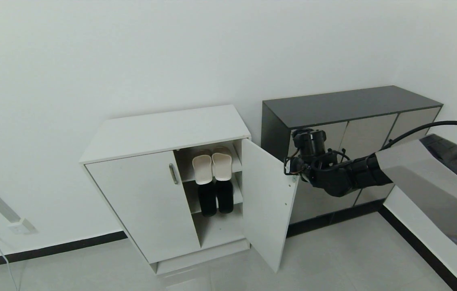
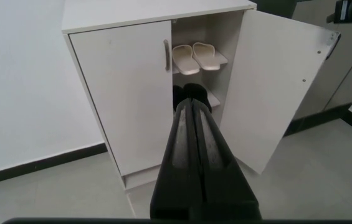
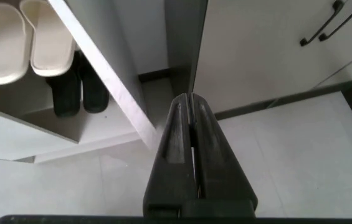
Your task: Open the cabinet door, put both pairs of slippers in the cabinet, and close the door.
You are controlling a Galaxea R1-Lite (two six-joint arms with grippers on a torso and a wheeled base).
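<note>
the left pincer [image 2: 192, 104] hangs back in front of the white cabinet [image 1: 163, 131], its fingers pressed together with nothing between them. the right pincer [image 3: 191, 99] is likewise closed and empty. it sits at the free edge of the open door [image 1: 267, 202], on the outer side, in the gap between that door and the dark cabinet [image 1: 350, 105].

past the door, both pairs are already inside. the white slippers [image 1: 212, 165] lie on the upper shelf and the black slippers [image 1: 215, 197] on the shelf below, toes in and heels overhanging a little. the left door [image 1: 147, 206] is closed. what seems to remain is closing the right door.

that door looks like a stiff, light panel on hinges. it should swing on a gentle push against its outer face near the free edge, well away from the hinges. a closed pincer could slip on the smooth surface.

the head view places the right arm behind the door but hides the outer face. the right wrist view adds the door's thin edge [image 3: 119, 93] close to the pincer. the left wrist view takes the whole front square on, with the door [image 2: 275, 81] angled outward.
</note>
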